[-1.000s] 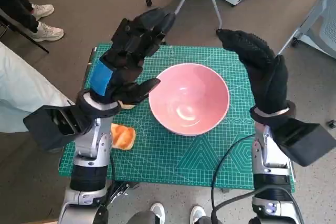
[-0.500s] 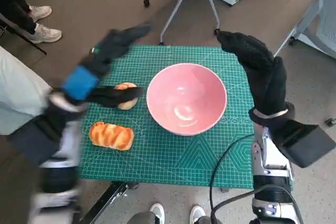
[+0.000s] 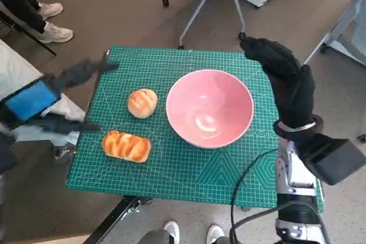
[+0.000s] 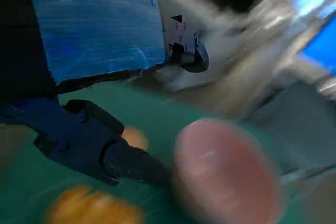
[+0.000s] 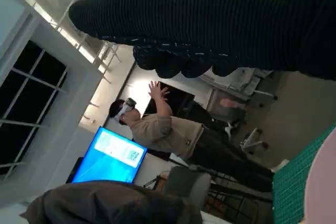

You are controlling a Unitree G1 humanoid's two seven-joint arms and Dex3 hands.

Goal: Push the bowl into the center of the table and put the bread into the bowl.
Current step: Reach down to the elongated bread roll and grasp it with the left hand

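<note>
Left hand [image 3: 43, 98] swung off past table edge, blurred, fingers spread, nothing held, round bun [image 3: 142, 103] and long loaf [image 3: 126, 146] now uncovered, pink bowl [image 3: 209, 108] unmoved, right hand [image 3: 286, 78] kept raised, flat, empty.

Head camera looks steeply down on the bench [image 3: 171, 170]; both wrist cameras sit close behind their hands, sharing the bowl [image 3: 209, 107]

A green cutting mat [image 3: 189, 170] covers the table, carrying a pink bowl [image 3: 210, 108], a round bun [image 3: 142, 103] and a long loaf [image 3: 126, 146]
</note>
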